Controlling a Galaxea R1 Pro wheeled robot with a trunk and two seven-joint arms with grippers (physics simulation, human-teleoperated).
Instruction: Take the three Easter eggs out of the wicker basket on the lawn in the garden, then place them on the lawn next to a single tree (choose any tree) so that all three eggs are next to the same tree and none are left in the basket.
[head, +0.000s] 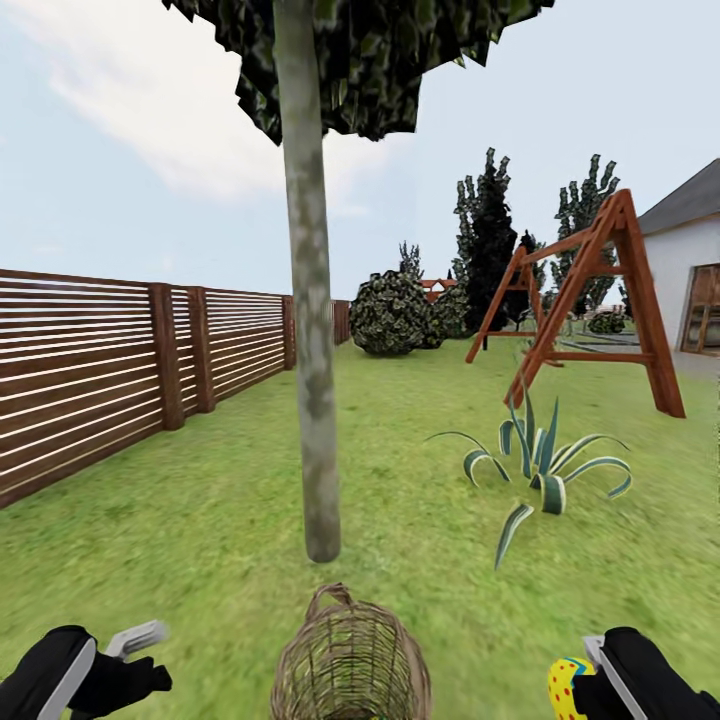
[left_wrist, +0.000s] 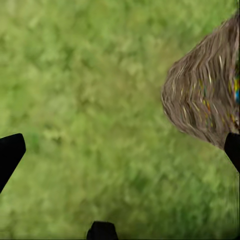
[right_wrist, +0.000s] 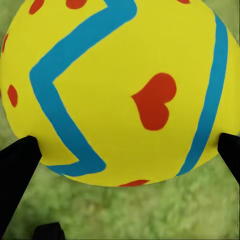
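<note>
A brown wicker basket (head: 350, 665) stands on the lawn (head: 200, 540) just in front of me, at the foot of a tree with a slim pale trunk (head: 312, 350). My right gripper (head: 585, 690) is low to the basket's right, shut on a yellow Easter egg (head: 562, 685) with red marks and blue zigzags. The right wrist view shows that egg (right_wrist: 120, 90) close up between the black fingers (right_wrist: 17, 170). My left gripper (head: 140, 650) hovers open over grass to the basket's left. In the left wrist view, the basket's woven wall (left_wrist: 205, 95) shows beside one fingertip (left_wrist: 232, 150), with specks of yellow and blue behind the weave.
A brown slat fence (head: 100, 370) runs along the left. A spiky striped plant (head: 540, 465) grows right of the tree. Further back stand a wooden swing frame (head: 590, 300), round bushes (head: 390, 312), dark conifers (head: 490, 240) and a white house (head: 690, 260).
</note>
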